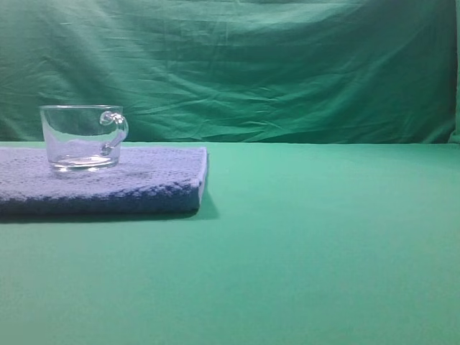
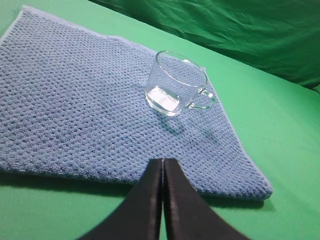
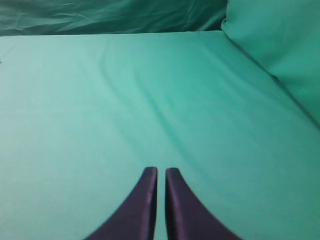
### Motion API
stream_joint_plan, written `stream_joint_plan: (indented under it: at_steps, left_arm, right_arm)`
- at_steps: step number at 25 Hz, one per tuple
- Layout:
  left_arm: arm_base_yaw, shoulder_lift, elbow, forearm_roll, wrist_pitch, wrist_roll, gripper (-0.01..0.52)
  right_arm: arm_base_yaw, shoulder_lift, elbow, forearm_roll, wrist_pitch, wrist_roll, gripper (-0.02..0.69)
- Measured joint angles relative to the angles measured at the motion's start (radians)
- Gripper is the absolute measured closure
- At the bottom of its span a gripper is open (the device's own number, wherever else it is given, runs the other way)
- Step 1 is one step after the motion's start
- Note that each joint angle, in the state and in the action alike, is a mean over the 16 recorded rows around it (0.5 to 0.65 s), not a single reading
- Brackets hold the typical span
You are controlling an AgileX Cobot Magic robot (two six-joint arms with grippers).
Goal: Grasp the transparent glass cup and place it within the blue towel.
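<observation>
Already upright on the towel point(image 2: 75, 100), the glass cup point(image 2: 176, 83) stands near one edge, its handle pointing outward. Both the left gripper point(image 2: 163, 165) and right gripper point(image 3: 161, 172) are pinched together, empty; a careless retreat could topple it.

The left gripper point(image 2: 163, 162) is showing only in its own wrist view, as two dark tapering fingers point(image 2: 145, 200) rising from the bottom edge; the fingers are lying pressed together along their length, the tips meeting with no gap and nothing between them; the right gripper point(image 3: 161, 171) is appearing the same way in the right wrist view, its two dark fingers point(image 3: 182, 205) running nearly parallel with only a thin slit between the tips, gripping nothing; neither arm nor gripper is appearing in the exterior high view, so the arms' poses cannot be told.
</observation>
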Motion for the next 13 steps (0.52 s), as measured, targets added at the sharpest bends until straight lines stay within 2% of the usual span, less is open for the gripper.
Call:
stream_joint_plan:
  at_steps: [13]
  left_arm:
    - [0.000, 0.000, 0.000, 0.000, 0.000, 0.000, 0.514]
  right_arm:
    - [0.000, 0.000, 0.000, 0.000, 0.000, 0.000, 0.595]
